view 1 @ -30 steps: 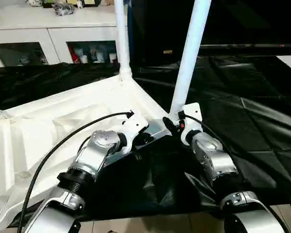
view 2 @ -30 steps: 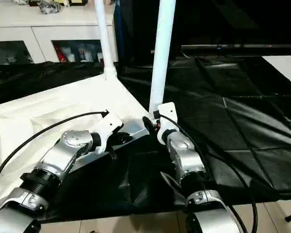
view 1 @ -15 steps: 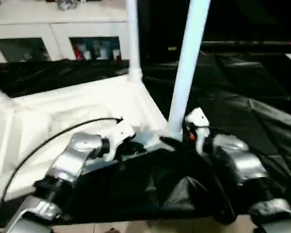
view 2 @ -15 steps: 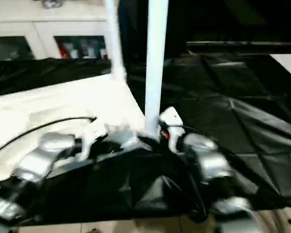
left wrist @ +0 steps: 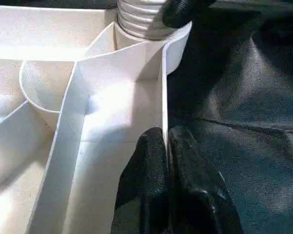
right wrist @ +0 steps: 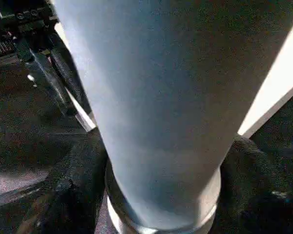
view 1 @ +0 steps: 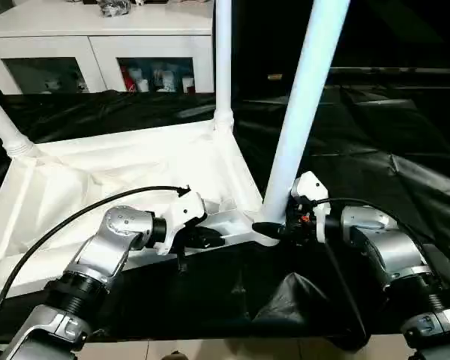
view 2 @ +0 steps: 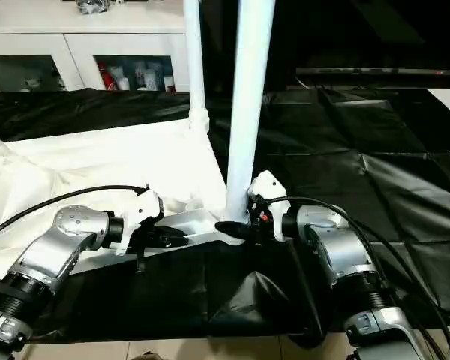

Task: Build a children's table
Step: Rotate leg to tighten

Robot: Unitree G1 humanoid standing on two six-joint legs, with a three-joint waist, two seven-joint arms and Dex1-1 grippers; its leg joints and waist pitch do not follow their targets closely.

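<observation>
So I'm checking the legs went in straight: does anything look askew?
Yes. The long white tube leg gripped at its base by the right gripper leans visibly rightward, while the far white leg stands upright.

A black sheet (view 1: 405,150), creased and glossy under overhead light, covered the work surface and hung over its near edge above a pale floor (view 1: 210,350). Behind it stood a white cabinet (view 1: 97,45) with glass-fronted compartments (view 1: 154,73) holding small, indistinct coloured items, and a few small objects (view 1: 114,7) rested on its top. To the right of the cabinet the background was dark, crossed by a horizontal dark bar (view 2: 375,73).
</observation>
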